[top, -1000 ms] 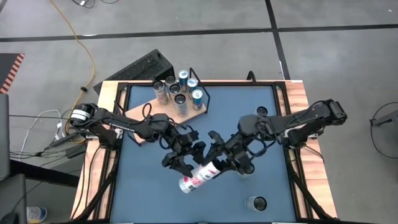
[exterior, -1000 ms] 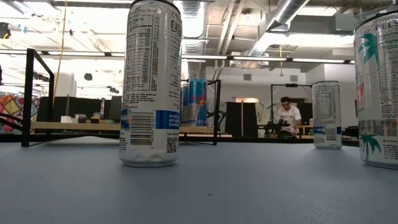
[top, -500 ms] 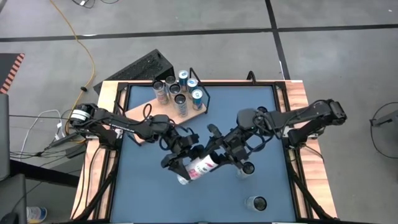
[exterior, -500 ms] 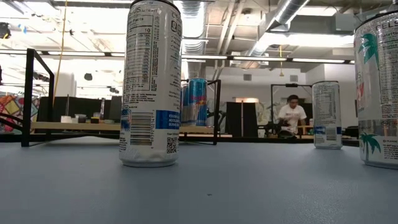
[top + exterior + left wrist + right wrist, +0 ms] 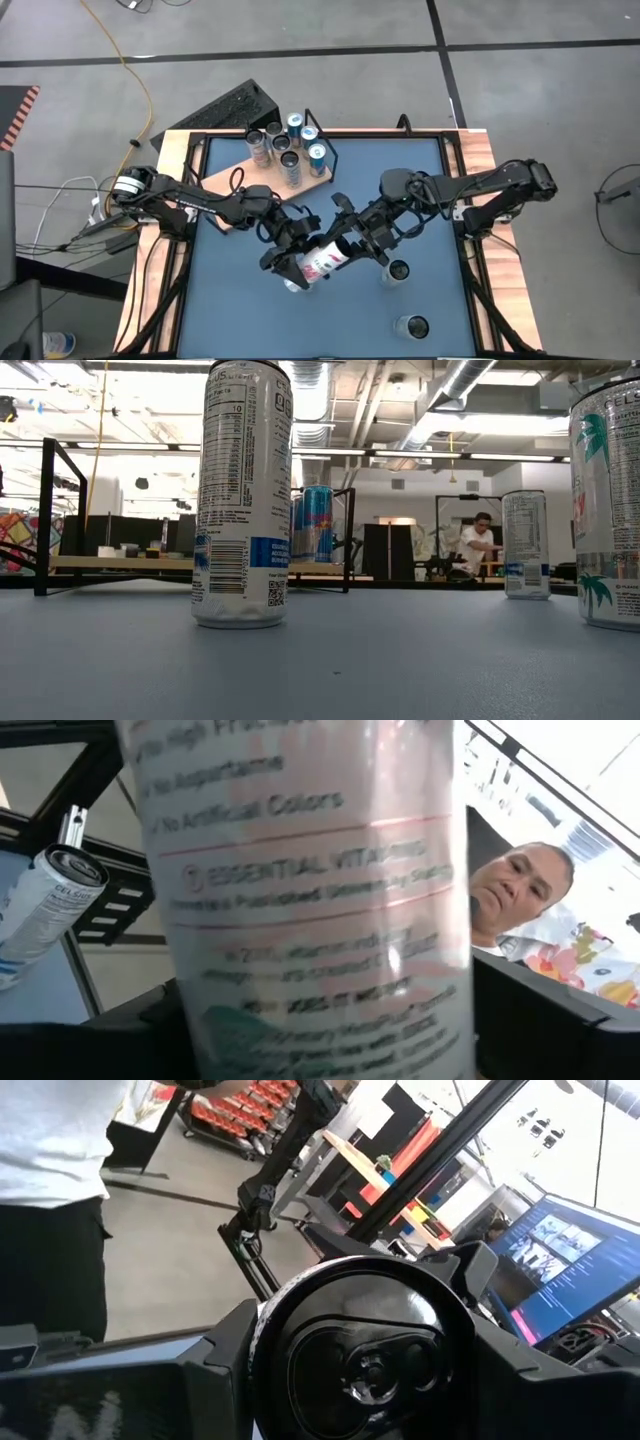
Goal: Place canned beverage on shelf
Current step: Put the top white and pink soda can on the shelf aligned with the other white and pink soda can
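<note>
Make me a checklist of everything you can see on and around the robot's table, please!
Surface: blue tabletop inside a wooden edge.
Job's things: a white and pink can lies tilted, held up between both arms mid-table. The shelf sits at the far left corner, seven cans standing on it.
Clutter: three loose cans stand on the right side, one near the arms, one at the near edge, one further back.
Hands: right hand is shut on the white and pink can's end; left hand has open fingers around the other end.
Cables: yellow cable and dark wires on the floor, left.
Surroundings: grey floor; a seated person far behind.
</note>
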`<state>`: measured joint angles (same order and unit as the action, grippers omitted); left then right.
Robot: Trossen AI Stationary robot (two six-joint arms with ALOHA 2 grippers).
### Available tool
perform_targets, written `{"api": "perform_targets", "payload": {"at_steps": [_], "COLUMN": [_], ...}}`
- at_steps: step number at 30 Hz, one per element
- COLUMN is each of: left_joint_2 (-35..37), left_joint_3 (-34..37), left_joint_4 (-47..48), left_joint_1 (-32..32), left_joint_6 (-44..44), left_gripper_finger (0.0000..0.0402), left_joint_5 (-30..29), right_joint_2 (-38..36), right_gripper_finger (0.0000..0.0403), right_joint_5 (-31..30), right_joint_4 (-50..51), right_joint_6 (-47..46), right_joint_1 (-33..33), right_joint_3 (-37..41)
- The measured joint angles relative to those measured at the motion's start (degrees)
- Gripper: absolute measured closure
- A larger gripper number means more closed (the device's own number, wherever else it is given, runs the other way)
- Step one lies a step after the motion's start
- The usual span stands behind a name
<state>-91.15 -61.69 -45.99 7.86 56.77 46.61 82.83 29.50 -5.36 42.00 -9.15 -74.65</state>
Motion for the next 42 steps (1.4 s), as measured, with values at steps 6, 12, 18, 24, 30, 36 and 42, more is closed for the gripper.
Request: {"api": "perform_targets", "payload": {"at_steps": [6,12,18,24,30,36,42], "left_joint_2": [0.0,0.0,0.2,0.2,0.2,1.6,11.2], "left_joint_3": [0.0,0.0,0.0,-0.1,0.0,0.0,0.0], "left_joint_4": [0.3,-0.2,-0.4,-2.0,-1.4,3.6,31.4], "left_joint_1": [0.1,0.1,0.1,0.2,0.0,-0.1,-1.8], "left_joint_6": [1.0,0.7,0.9,0.3,-0.5,-8.3,-26.9], "left_gripper_finger": [0.0148,0.017,0.0148,0.0149,0.0164,0.016,0.016], "left_joint_5": [0.2,-0.4,-0.9,-1.9,-0.9,-5.4,-26.3], "right_joint_2": [0.0,0.0,-0.3,-2.7,-8.2,-14.8,-20.9], "right_gripper_finger": [0.016,0.0127,0.0123,0.0115,0.0085,0.0075,0.0074], "right_joint_5": [-0.6,-0.7,-1.2,-5.1,-8.3,-8.6,-17.1], "right_joint_4": [-1.6,-2.8,-3.4,-3.6,-0.8,6.3,17.7], "right_joint_6": [-4.8,-9.9,-13.3,-15.0,-15.0,-26.1,-31.5], "right_joint_1": [0.0,0.4,0.0,-1.5,-3.1,-5.0,-7.7], "right_joint_3": [0.0,0.0,0.0,0.1,-0.1,-0.1,-0.1]}}
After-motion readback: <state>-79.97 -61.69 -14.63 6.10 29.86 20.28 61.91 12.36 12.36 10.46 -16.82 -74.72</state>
